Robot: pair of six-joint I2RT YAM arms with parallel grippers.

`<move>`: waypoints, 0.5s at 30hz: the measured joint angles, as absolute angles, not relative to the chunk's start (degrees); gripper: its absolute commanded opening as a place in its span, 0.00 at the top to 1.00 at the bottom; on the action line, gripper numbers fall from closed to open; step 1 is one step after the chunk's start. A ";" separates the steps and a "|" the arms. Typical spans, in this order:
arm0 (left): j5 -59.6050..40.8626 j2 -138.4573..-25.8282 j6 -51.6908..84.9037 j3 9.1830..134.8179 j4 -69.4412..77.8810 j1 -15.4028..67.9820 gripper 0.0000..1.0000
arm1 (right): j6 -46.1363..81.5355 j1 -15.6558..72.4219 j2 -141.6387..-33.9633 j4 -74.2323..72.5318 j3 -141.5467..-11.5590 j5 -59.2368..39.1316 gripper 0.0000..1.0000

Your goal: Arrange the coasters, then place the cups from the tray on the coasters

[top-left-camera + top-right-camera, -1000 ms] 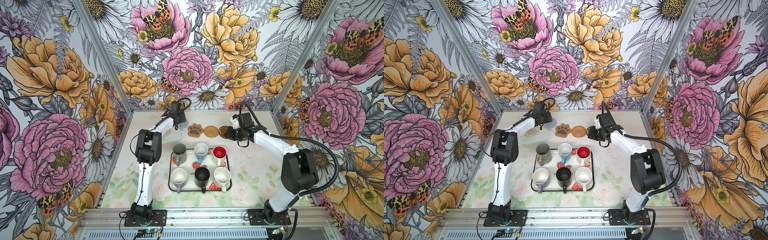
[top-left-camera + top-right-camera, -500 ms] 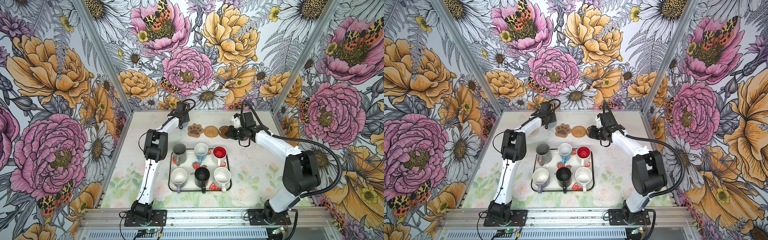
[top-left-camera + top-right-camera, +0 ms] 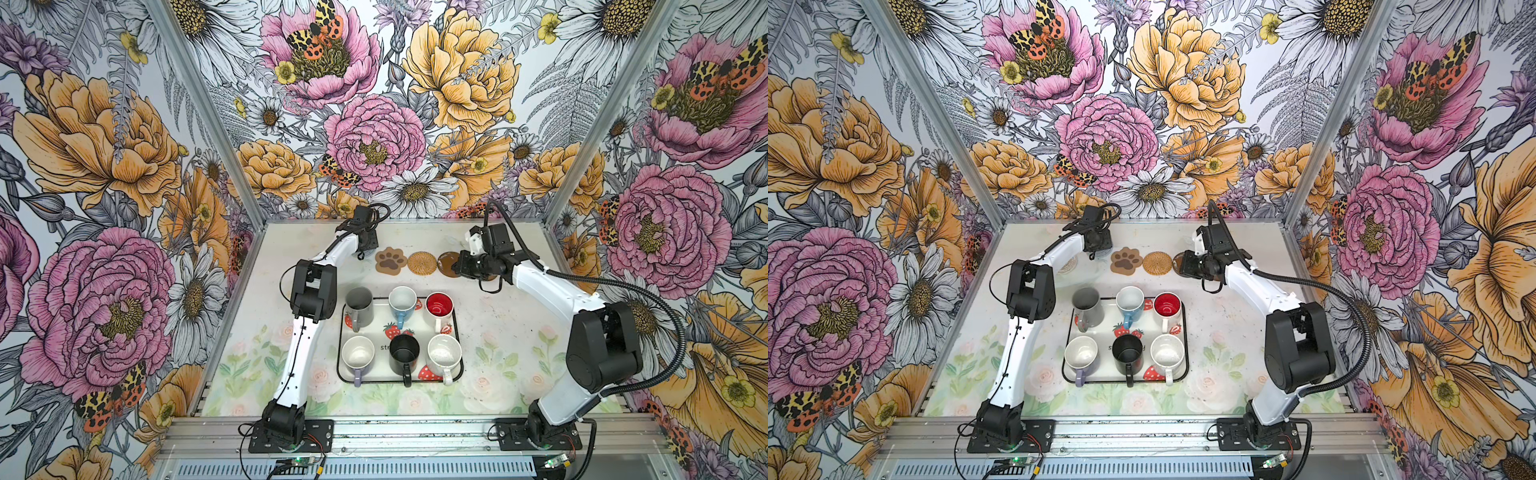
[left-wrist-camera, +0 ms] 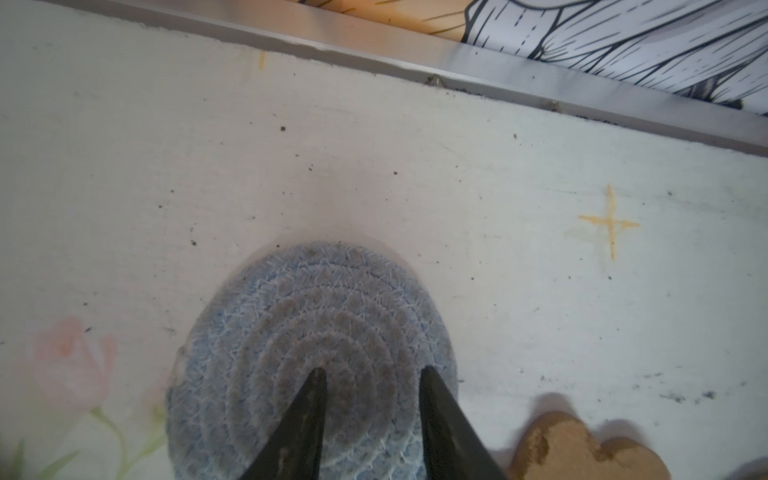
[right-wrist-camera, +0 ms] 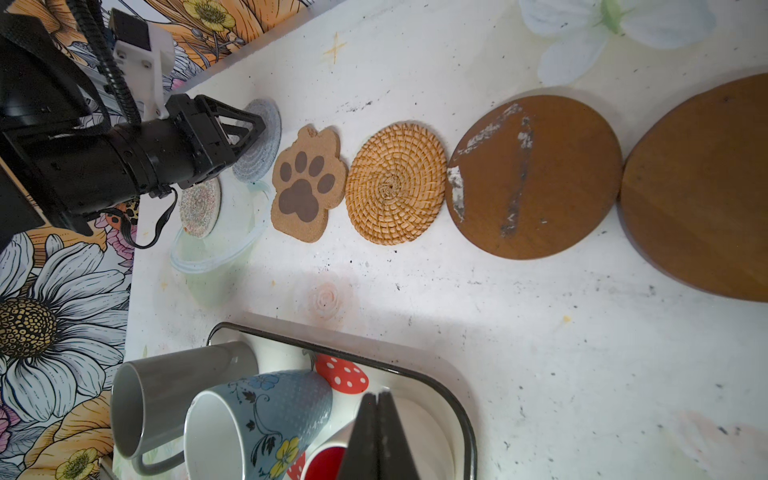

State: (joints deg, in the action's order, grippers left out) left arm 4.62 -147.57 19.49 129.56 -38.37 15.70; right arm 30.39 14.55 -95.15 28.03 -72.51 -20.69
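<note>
On the tray, 6 cups, printed letters "str" readable

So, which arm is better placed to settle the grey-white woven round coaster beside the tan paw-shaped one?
Left. The left gripper stands over the grey-white woven round coaster, jaws apart; the right gripper, shut, is at the dark brown round coasters.

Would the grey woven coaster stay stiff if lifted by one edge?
Probably not: the coaster looks like coiled soft rope, so it may sag. It lies flat and looks light, so a push should slide it, not tip it.
</note>
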 measured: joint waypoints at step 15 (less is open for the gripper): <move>1.85 -141.40 16.75 120.27 -40.71 13.74 0.62 | 30.39 14.55 -94.39 28.03 -71.55 -20.86 0.97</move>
State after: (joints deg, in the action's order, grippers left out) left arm 1.85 -141.40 16.75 120.27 -40.71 13.74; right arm 30.39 14.55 -94.39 28.03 -71.55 -20.86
